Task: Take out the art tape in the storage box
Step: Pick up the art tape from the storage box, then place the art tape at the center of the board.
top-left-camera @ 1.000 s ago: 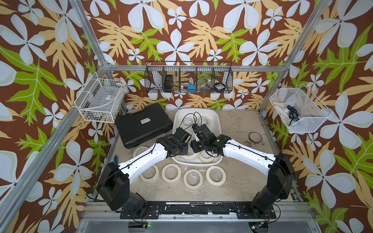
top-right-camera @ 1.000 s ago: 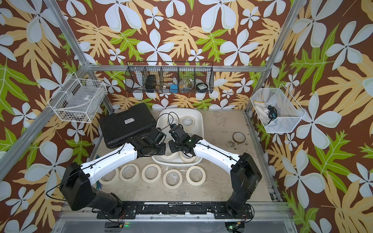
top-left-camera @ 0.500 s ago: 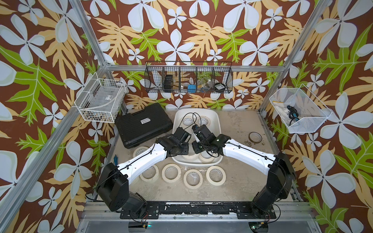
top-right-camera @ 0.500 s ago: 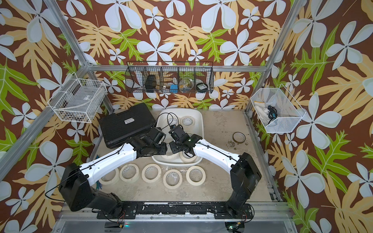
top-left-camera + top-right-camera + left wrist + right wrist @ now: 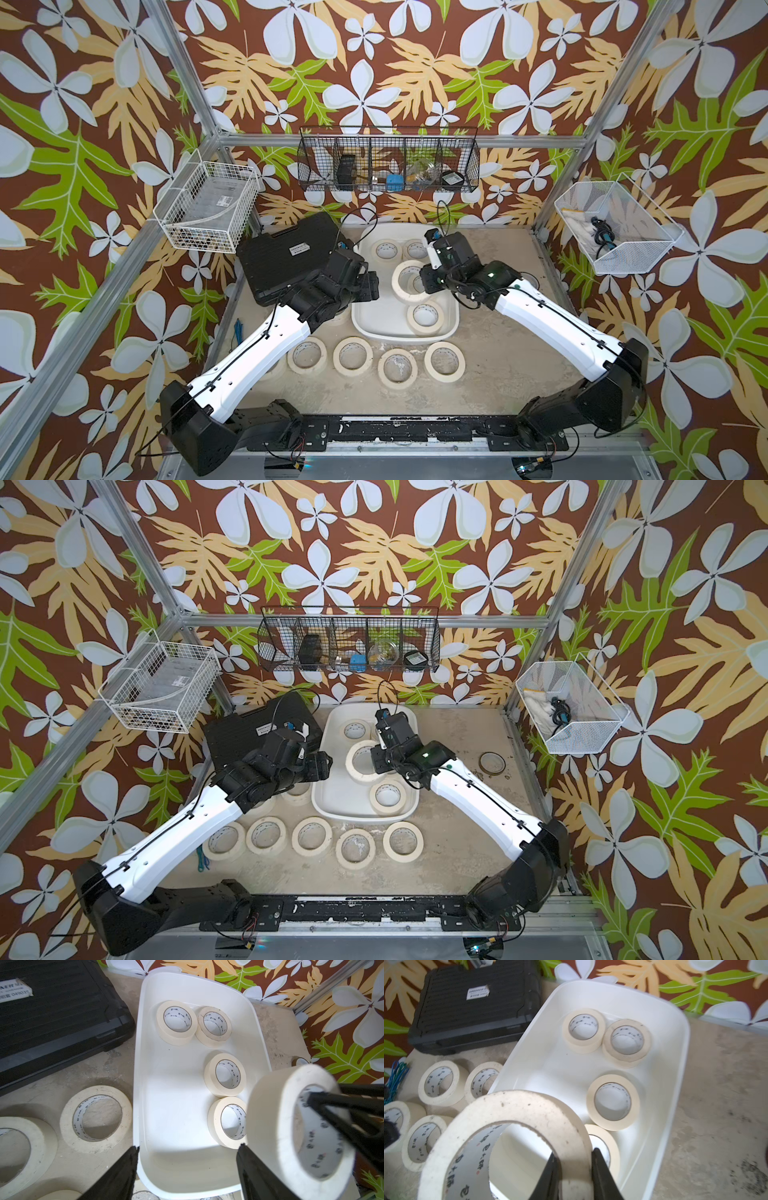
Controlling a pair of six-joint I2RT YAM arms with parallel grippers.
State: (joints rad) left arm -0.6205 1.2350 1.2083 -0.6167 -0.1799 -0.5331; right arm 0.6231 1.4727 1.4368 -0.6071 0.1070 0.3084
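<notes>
The storage box (image 5: 376, 309) (image 5: 178, 1167) is a white tub in the middle of the table in both top views. Several cream art tape rolls (image 5: 176, 1022) (image 5: 612, 1101) lie flat in it. My right gripper (image 5: 574, 1153) (image 5: 424, 282) is shut on the wall of one art tape roll (image 5: 512, 1105) (image 5: 405, 282) (image 5: 357, 762), held tilted above the box. My left gripper (image 5: 189, 1146) (image 5: 374, 286) stands open over the box's near left rim with nothing between its fingers. In the left wrist view the held roll (image 5: 270, 1115) hangs beside it.
Several more rolls (image 5: 353, 354) (image 5: 311, 836) lie in a row on the table in front of the box, others beside its left wall (image 5: 95, 1115). A black ribbed case (image 5: 286, 253) sits back left. A dark ring (image 5: 492, 763) lies at right. Wire baskets (image 5: 386, 162) hang on the walls.
My left gripper has gone from shut to open beside the box's left rim. My right gripper has closed on a roll in the box and lifted it clear of the floor.
</notes>
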